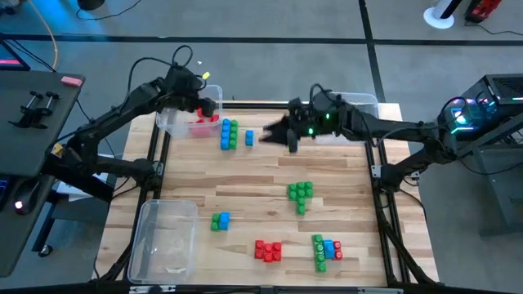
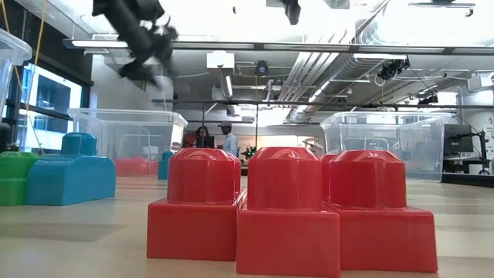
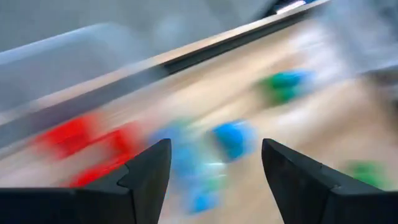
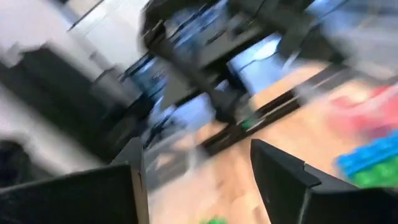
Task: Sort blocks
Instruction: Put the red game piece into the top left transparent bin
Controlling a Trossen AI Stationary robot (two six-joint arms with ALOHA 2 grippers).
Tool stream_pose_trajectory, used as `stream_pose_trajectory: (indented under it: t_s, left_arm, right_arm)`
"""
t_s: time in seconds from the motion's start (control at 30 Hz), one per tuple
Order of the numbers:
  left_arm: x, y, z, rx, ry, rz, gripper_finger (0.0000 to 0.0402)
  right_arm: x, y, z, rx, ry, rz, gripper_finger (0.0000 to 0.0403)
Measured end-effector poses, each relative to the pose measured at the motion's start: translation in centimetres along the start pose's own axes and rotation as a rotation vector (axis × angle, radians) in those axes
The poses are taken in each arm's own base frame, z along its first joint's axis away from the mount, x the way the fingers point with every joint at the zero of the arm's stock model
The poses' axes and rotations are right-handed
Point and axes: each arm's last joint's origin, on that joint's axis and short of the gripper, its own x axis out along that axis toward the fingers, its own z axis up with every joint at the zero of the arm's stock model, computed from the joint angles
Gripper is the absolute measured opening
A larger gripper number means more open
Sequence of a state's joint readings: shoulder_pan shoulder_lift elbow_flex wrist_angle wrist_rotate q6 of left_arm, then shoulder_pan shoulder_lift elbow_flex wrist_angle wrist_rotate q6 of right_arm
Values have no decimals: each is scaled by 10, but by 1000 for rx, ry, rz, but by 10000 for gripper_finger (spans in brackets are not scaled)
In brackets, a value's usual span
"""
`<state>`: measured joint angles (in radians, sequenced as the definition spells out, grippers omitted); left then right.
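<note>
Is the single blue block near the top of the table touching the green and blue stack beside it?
Apart. The high view shows bare wood between the single blue block and the green and blue stack.

The middle of the counter [image 1: 245,184] holds a small green and blue block between the green cluster [image 1: 300,196] and the near-left clear bin [image 1: 166,241]. Along the near edge, red blocks [image 1: 267,250] and a mixed green-blue-red cluster [image 1: 327,249] crowd the way. At the far edge, the left gripper [image 1: 208,107] hangs over a bin holding red blocks [image 1: 202,124]; the right gripper [image 1: 278,135] blocks the far centre
</note>
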<state>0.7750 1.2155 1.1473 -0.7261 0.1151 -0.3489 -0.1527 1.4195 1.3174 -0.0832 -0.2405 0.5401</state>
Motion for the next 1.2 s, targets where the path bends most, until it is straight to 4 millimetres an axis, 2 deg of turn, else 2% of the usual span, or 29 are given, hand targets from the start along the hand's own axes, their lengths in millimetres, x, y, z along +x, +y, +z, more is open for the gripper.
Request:
stream_pose_trajectory:
  t_s: [0.13,0.27,0.43,0.57,0.6,0.67,0.8,0.9,1.07,1.2]
  left_arm:
    - [-16,-52,-4,49,-139,-250,217]
    - [-29,-106,-29,182,-165,-420,189]
    - [-34,-160,-91,304,-50,-403,121]
    - [-33,-193,-143,356,14,-371,35]
    - [-33,-200,-155,378,26,-380,18]
    - [-31,-214,-176,418,44,-410,10]
    - [-26,-232,-205,475,75,-453,6]
    - [-21,-235,-216,501,95,-445,3]
    - [-19,-235,-221,552,104,-426,1]
    - [-18,-234,-221,606,84,-406,1]
  right_arm:
    - [5,29,-35,-22,203,40,161]
    - [4,60,-78,-63,403,44,134]
    - [-1,87,-140,-151,552,76,78]
    - [1,97,-181,-112,607,65,13]
    - [3,98,-189,-106,621,61,8]
    - [8,102,-206,-109,660,49,9]
    - [35,108,-236,-155,736,50,2]
    - [60,115,-252,-216,771,68,1]
    - [93,105,-284,-296,919,-24,0]
    - [106,103,-292,-337,1006,-97,0]
